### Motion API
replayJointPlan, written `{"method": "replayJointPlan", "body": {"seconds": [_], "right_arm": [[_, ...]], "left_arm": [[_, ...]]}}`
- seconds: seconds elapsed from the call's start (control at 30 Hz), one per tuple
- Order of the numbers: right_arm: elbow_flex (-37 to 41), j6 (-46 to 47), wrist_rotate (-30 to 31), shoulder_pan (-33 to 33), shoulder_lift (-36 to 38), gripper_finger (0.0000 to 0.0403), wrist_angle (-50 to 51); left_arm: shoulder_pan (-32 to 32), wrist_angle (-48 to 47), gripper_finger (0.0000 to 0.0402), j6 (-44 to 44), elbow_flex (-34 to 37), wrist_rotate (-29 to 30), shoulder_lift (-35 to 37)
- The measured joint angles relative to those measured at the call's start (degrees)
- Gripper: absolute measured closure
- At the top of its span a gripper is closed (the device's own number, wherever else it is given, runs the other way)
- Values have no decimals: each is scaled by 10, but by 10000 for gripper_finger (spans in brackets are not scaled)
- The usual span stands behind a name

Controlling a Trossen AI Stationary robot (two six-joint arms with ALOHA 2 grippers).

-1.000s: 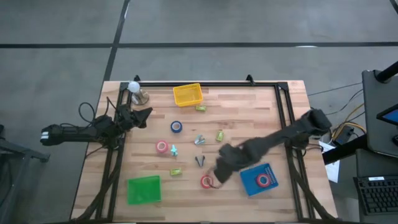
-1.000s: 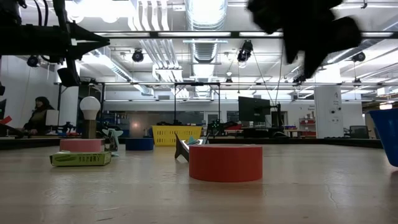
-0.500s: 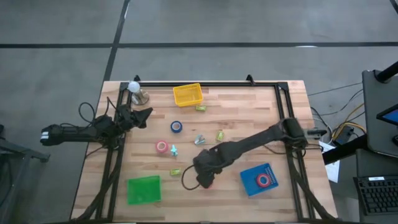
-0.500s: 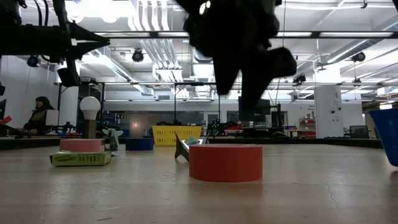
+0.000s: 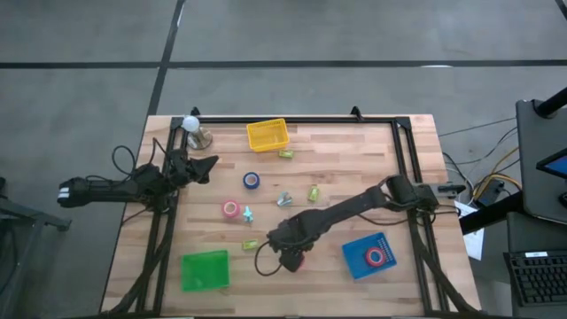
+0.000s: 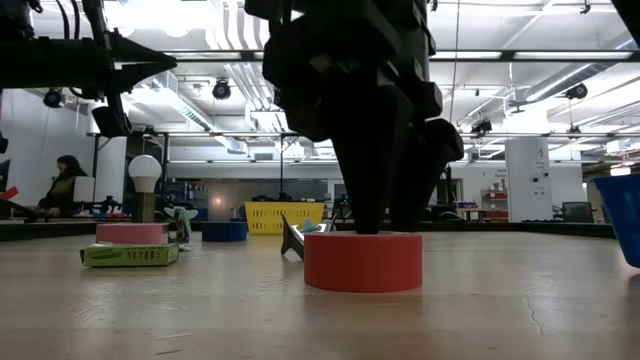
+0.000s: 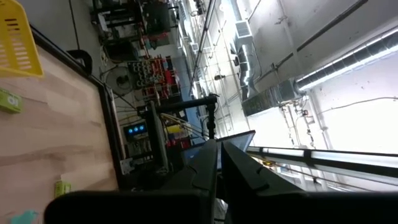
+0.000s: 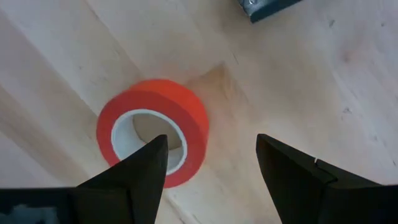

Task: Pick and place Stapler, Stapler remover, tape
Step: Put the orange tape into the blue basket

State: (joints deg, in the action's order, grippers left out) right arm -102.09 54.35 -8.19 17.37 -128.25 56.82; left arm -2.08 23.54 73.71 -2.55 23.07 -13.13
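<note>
The right gripper (image 5: pixel 288 258) hung low over the near middle of the wooden bench (image 5: pixel 354 159), directly above a red roll of tape (image 8: pixel 153 130) that lay flat on the boards with its pale centre hole facing up. Its jaws stood apart, one fingertip (image 8: pixel 146 171) over the roll's hole and the other (image 8: pixel 289 171) out past the rim, so the near wall of the roll sat between them; whether either tip touched it could not be told. In the low view the gripper (image 6: pixel 385 215) loomed dark just behind and above the roll (image 6: pixel 362 261). A second red roll (image 5: pixel 376 258) rested in the blue tray (image 5: pixel 359 255) just to the right, a pink one (image 5: pixel 230 209) lay left of centre, and the blue roll (image 5: pixel 252 181) lay farther back, near the yellow basket (image 5: pixel 267 135). A green tray (image 5: pixel 205 270) sat at the near left. The left gripper (image 5: pixel 205 165) waited at the left edge of the bench, its jaws together.
</note>
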Motion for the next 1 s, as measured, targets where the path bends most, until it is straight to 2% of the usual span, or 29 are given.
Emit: {"method": "replayJointPlan", "body": {"seconds": [0.67, 0.8, 1.0], "right_arm": [[7, -30, 6, -1, 1, 221, -34], [16, -50, 2, -2, -1, 262, -45], [26, -66, -4, -2, 1, 355, -39]], "left_arm": [[0, 0, 376, -5, 0, 1, 0], [0, 0, 376, -10, 0, 1, 0], [0, 0, 376, -10, 0, 1, 0]]}}
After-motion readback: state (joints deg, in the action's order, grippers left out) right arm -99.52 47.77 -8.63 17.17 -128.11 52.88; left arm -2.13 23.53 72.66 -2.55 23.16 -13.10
